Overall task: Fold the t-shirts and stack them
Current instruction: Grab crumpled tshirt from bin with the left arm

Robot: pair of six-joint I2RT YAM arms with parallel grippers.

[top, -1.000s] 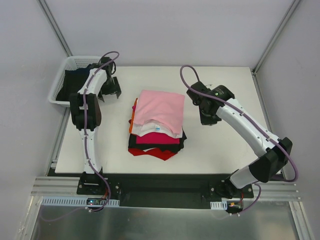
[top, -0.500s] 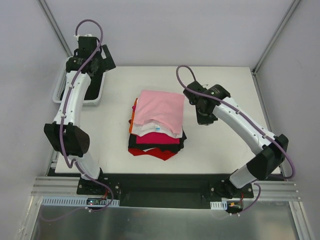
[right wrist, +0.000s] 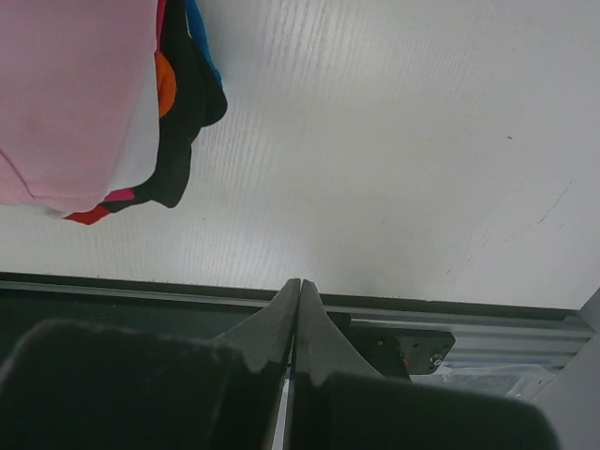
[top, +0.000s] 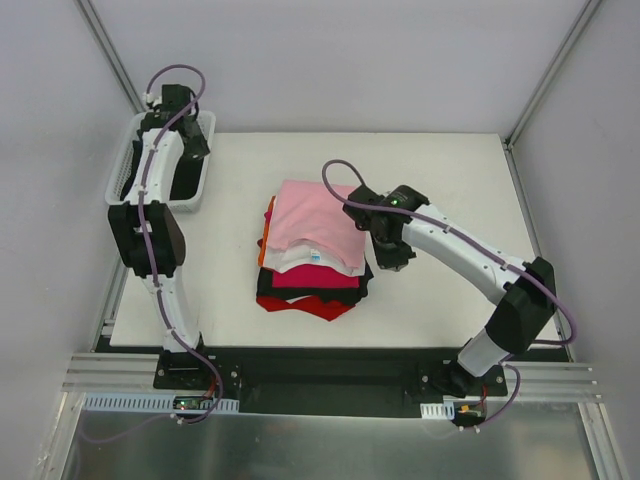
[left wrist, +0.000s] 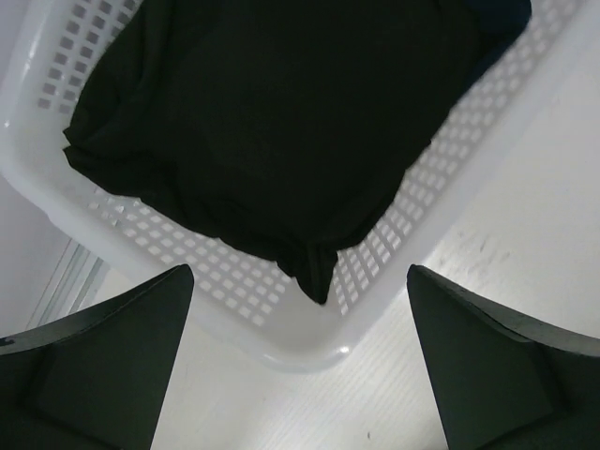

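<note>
While left hand (left wrist: 295,281) gapes empty above black t-shirt (left wrist: 272,122), right hand (right wrist: 298,286) closed beside stack (top: 315,250)

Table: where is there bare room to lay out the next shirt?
The widest bare table is the far right corner, beyond the right arm. Another patch lies between the basket and the shirt stack. Near left of the stack is free too. Crowded: right of the stack, where the right gripper hovers.
</note>
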